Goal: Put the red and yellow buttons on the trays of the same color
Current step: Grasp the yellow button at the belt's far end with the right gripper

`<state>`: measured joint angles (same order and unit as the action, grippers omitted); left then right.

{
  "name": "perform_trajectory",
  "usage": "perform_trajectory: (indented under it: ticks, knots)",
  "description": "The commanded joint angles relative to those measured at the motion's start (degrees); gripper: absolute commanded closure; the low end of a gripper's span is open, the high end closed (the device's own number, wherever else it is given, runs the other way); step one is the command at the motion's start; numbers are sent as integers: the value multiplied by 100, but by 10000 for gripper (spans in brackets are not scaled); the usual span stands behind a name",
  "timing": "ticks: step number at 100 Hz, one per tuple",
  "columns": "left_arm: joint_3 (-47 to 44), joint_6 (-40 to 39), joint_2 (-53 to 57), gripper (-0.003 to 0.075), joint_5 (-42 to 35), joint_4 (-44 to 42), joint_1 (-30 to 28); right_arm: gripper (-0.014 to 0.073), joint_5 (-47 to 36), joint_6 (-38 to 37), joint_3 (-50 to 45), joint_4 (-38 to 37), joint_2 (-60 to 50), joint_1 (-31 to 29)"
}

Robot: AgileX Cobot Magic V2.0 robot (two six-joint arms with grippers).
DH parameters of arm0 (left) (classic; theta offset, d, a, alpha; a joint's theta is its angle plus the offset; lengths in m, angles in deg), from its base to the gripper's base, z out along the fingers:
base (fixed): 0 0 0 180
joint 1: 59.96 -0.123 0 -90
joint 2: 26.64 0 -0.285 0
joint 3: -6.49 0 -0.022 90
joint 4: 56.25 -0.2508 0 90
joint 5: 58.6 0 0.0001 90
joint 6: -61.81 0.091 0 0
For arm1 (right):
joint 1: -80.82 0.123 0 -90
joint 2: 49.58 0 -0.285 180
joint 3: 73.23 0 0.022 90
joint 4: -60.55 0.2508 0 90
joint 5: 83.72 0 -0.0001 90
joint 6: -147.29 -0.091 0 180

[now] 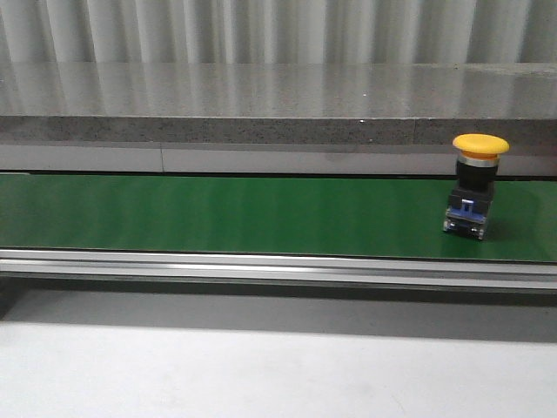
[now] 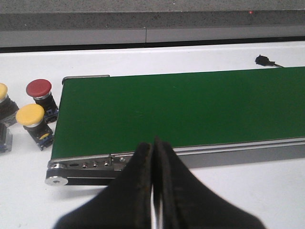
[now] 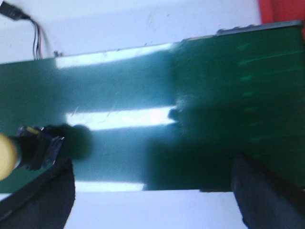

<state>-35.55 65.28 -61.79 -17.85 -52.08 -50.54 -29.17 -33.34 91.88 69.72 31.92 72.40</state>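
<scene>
We see a yellow button (image 1: 479,185) standing on the green belt (image 1: 244,216), far right. Our left fingers (image 2: 143,164) are pressed together; our right fingers (image 3: 47,195) are wide apart.

three yellow buttons (image 2: 30,115), one red button (image 2: 38,88), one green belt (image 1: 218,213).

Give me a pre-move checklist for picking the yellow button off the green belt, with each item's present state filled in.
1. Yellow button upright on the green belt: ok, cap up, standing near the belt's right end in the front view.
2. Right claw open for the grasp: ok, its fingers are spread wide.
3. Right claw lined up on the button: not ok, the button sits beside one finger, not between them.
4. Left claw clear of the pick: ok, shut and empty at the belt's other end.
5. Yellow tray located: cannot tell, none shows; only a red patch beyond the belt in the right wrist view.
</scene>
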Motion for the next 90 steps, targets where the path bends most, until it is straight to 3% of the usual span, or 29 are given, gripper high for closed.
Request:
perform_trajectory:
  ticks: [1, 27, 64, 71, 83, 90]
  knots:
    - [158, 6, -23, 741, -422, 51, 55, -62, 116, 161, 156, 46, -173, 320]
    - [158, 6, -23, 741, -422, 51, 55, -62, 605, 723, 156, 282, 77, 1018]
    - [158, 6, -23, 741, -422, 51, 55, -45, -545, 1067, 156, 346, 925, 1077]
    - [158, 6, -23, 741, -422, 51, 55, 43, -668, 1067, 156, 346, 1010, 1077]
    - [158, 6, -23, 741, -422, 51, 55, 344, -702, 1067, 156, 346, 1044, 1077]
    - [158, 6, -23, 741, -422, 51, 55, 456, -684, 1061, 156, 346, 1039, 1077]
